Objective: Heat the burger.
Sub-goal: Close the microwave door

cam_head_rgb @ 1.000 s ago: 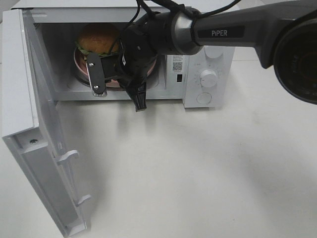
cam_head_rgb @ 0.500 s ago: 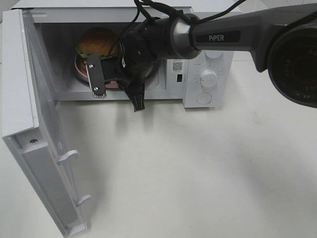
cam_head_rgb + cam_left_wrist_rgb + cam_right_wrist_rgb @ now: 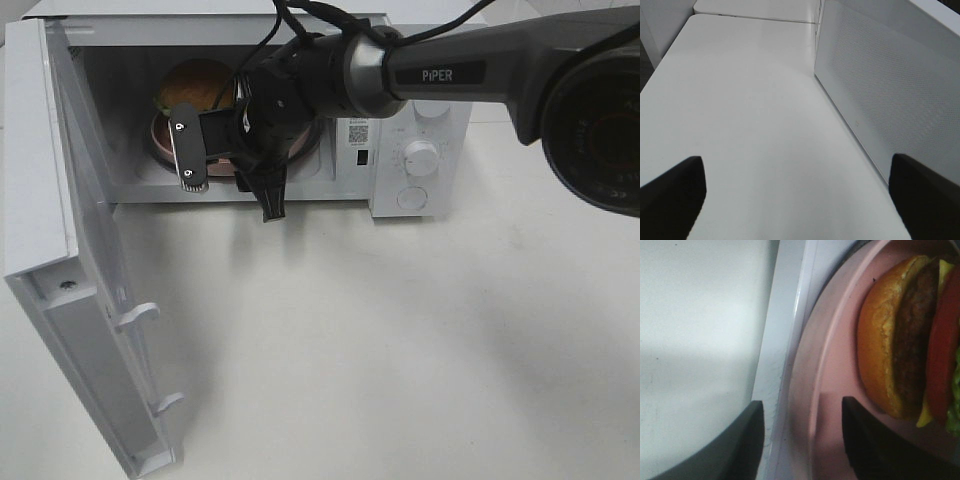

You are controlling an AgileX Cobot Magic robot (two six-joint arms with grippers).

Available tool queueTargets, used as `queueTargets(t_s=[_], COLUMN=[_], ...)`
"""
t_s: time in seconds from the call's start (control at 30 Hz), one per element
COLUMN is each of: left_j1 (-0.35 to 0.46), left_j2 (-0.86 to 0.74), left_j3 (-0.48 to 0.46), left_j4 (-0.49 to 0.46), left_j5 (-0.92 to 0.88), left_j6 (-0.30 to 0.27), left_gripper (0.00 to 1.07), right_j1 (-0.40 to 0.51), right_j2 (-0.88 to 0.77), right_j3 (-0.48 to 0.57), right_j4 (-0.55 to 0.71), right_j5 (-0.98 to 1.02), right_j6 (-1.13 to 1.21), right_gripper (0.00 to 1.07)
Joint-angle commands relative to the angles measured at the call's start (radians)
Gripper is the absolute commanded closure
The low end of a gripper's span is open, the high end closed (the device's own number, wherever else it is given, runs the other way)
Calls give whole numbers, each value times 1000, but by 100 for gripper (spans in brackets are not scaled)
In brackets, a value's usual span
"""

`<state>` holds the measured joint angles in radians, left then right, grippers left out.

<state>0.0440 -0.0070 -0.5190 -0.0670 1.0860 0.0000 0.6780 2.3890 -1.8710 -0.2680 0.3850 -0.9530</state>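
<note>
The burger (image 3: 193, 84), with its golden bun, sits on a pink plate (image 3: 159, 136) inside the open microwave (image 3: 420, 110). In the right wrist view the burger (image 3: 900, 340) rests on the plate (image 3: 835, 370), showing its patty, tomato and cheese layers. My right gripper (image 3: 228, 175) hangs at the oven's mouth. Its fingers (image 3: 740, 440) stand apart on either side of the plate's near rim, open. My left gripper (image 3: 797, 200) is open over bare table beside the door's outer face, and does not show in the exterior view.
The microwave door (image 3: 90, 300) is swung wide toward the front left, its latch hooks facing inward. The control knobs (image 3: 421, 157) are right of the cavity. White table (image 3: 400, 350) spreads in front. The right arm (image 3: 480, 65) crosses above the oven.
My right gripper's jaws have spread apart off the plate's rim and shifted slightly up. The plate and burger rest in the oven. The left arm is unchanged.
</note>
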Motion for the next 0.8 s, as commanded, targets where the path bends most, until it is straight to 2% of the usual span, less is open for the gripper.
queueTargets(t_s=[0.03, 0.17, 0.2, 0.27, 0.3, 0.8], left_j1=[3, 3, 3, 3, 3, 3], left_j2=[-15, -15, -15, -15, -15, -15], left_j3=[2, 2, 2, 2, 2, 2], left_j4=[-8, -8, -8, -8, -8, -8], left_j5=[-14, -14, -14, -14, -14, -14], left_j6=[0, 0, 0, 0, 0, 0], left_gripper=[16, 16, 16, 16, 16, 16], right_j1=[-1, -1, -1, -1, -1, -1], right_j2=[-8, -25, -43, -54, -77, -240], right_j3=[-10, 11, 44, 61, 103, 338], right_j4=[28, 40, 44, 45, 45, 40], right_j5=[2, -25, -56, -69, -103, -190], right_j6=[10, 9, 9, 9, 9, 10], right_gripper=[48, 40, 35, 33, 29, 31])
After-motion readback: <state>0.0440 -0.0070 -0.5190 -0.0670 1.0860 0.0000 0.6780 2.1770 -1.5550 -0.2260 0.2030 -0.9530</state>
